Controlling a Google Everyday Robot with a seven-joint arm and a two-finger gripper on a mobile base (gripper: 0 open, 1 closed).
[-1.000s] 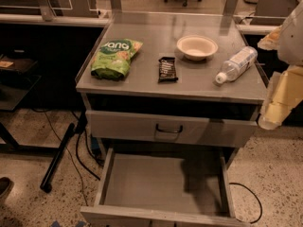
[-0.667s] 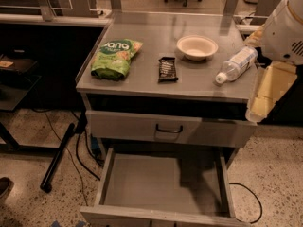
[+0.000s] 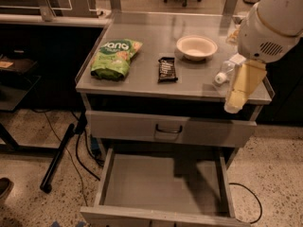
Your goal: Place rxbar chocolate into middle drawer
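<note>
Hanging over the counter's [image 3: 142, 85] front right corner: gripper [image 3: 235, 97], covering most of a clear bottle [image 3: 222, 74], with only the capped end left visible. Cut off by the top and right edges: white arm [image 3: 272, 22]. Visible left of that arm: the counter's back right corner. Too small to read: white lettering on the rxbar chocolate [image 3: 167, 69]. Cropped by the bottom edge: front of the open middle drawer [image 3: 161, 183].

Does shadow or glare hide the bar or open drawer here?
Camera view: warm, dim light; rxbar chocolate lies unshadowed on the cabinet top; a shadow covers the middle drawer floor's right part; the pincer, over the top's right edge, is brightly lit; glare hides neither.
</note>
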